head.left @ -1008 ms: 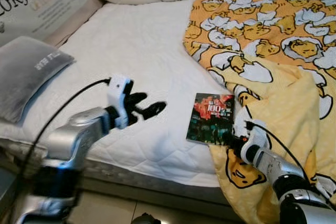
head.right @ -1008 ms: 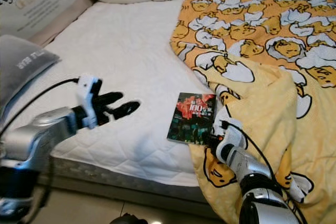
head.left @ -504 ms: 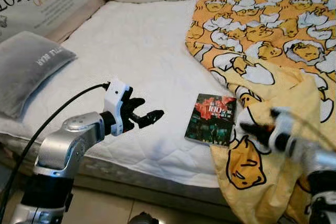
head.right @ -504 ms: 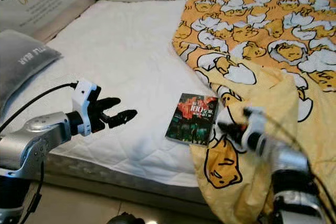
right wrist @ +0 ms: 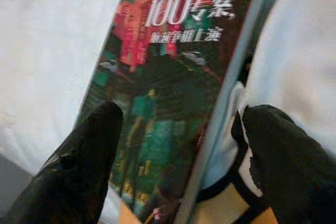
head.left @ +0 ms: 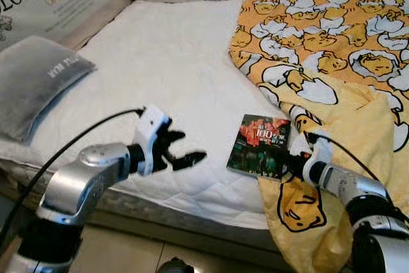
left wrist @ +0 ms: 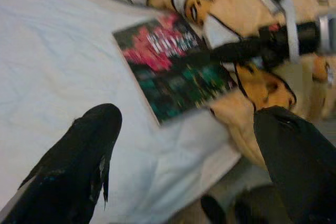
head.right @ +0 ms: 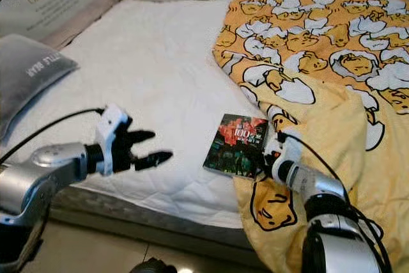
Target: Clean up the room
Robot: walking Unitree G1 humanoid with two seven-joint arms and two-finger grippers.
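Since half a second ago, my right gripper [head.right: 265, 160] has come back to the book's near right corner, after it was drawn away over the blanket. The book [head.left: 260, 146] lies flat on the white mattress [head.left: 160, 62], near the bed's front edge, with its right edge touching the yellow blanket [head.left: 345, 94]. Its long axis runs away from me, toward the pillows. My right gripper is wide open; in the right wrist view the fingers [right wrist: 86, 166] straddle the book's edge, not yet closed. My left gripper [head.left: 185, 151], fingers spread wide, hovers over the mattress, well apart to the left. So the right arm is nearer, I judge.
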